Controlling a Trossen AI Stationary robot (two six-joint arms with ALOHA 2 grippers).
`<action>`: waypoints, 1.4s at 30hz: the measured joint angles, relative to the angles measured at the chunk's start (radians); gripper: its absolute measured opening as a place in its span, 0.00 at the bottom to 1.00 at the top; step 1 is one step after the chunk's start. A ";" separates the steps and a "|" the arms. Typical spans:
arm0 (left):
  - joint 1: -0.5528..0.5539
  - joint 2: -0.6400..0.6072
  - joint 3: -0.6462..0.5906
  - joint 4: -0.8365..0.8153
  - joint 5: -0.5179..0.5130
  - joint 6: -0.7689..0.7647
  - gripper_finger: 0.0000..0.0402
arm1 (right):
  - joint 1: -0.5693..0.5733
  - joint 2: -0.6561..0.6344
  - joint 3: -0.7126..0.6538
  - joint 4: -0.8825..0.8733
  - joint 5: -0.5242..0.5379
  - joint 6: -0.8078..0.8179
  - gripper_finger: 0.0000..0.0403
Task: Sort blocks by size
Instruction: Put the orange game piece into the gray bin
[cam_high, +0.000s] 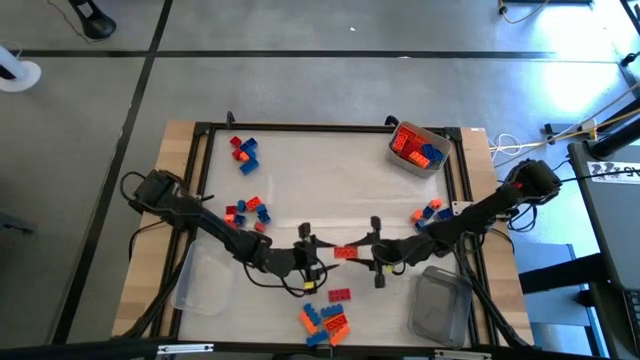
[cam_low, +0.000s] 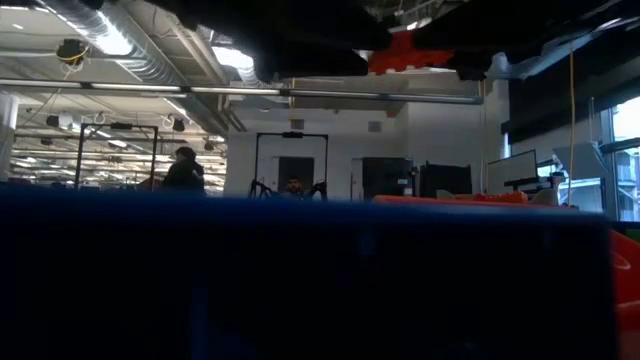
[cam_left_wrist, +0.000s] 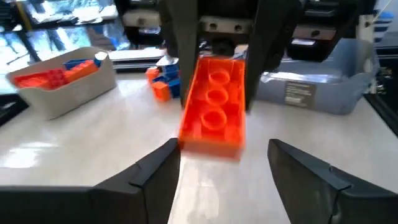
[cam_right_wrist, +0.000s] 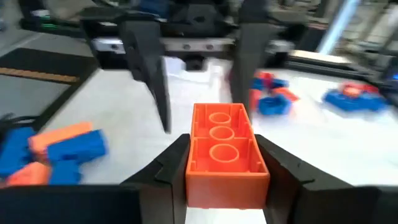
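A pale bench (cam_high: 300, 180) with a black frame stands on a grey floor (cam_high: 300, 80) crossed by dark lines. Near its two o'clock corner sits an opaque grey-beige tub (cam_high: 415, 165). A second, clear tub (cam_high: 440, 305) rests toward five o'clock, and a third, nearly see-through tub (cam_high: 205, 290) lies toward seven o'clock. Cables (cam_high: 560, 135) trail over the floor off the three o'clock side. In the low view, the room beyond shows ceiling ducts (cam_low: 130, 45), a dark doorway frame (cam_low: 290, 160) and two people (cam_low: 185, 170) far back.
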 joint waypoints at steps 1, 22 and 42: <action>-0.002 -0.016 0.000 -0.039 0.002 -0.012 0.57 | 0.000 -0.026 0.000 -0.036 0.045 0.000 0.34; -0.016 -0.044 -0.117 -0.092 -0.002 -0.120 0.56 | -0.457 -0.522 0.000 -0.752 0.305 0.002 0.36; -0.014 -0.043 -0.172 0.036 -0.002 -0.085 0.56 | -1.277 -0.437 0.000 -0.874 -0.189 -0.105 0.36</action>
